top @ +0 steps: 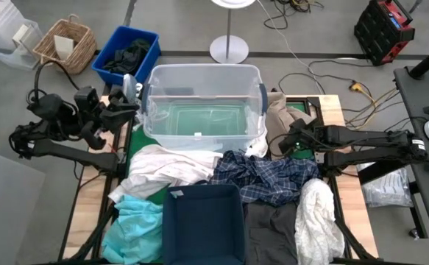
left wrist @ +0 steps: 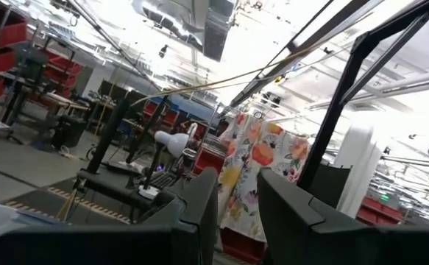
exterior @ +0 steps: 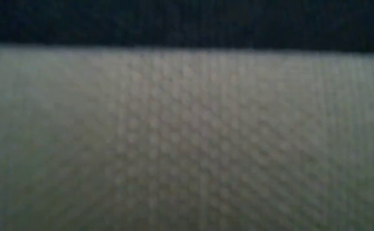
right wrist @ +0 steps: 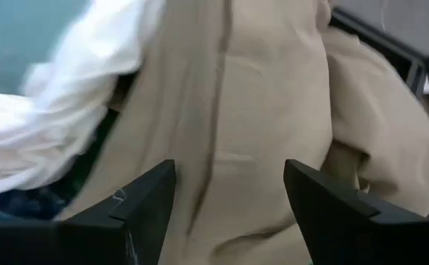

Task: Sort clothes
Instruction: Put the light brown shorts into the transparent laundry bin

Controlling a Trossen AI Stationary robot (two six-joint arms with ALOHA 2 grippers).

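From above, the wooden table (top: 90, 197) is mostly heaped: white garment (top: 171, 166), plaid shirt (top: 273, 179), teal garment (top: 137, 221) unsorted; the clear tub (top: 203, 107) looks empty. At the right wrist, right gripper (right wrist: 229, 195) gapes over the beige garment (right wrist: 262, 110). Left gripper (left wrist: 236, 213), part-open, holds nothing.

Two dark, nearly black robot arms built from slim tubular links and bulkier blocky joints; the left arm (top: 59, 140) has chunky housings clustered near its wrist, the right arm (top: 361, 141) is long and narrow. Each ends in two flat, matte black, wedge-shaped fingers (right wrist: 144, 202) with angular edges
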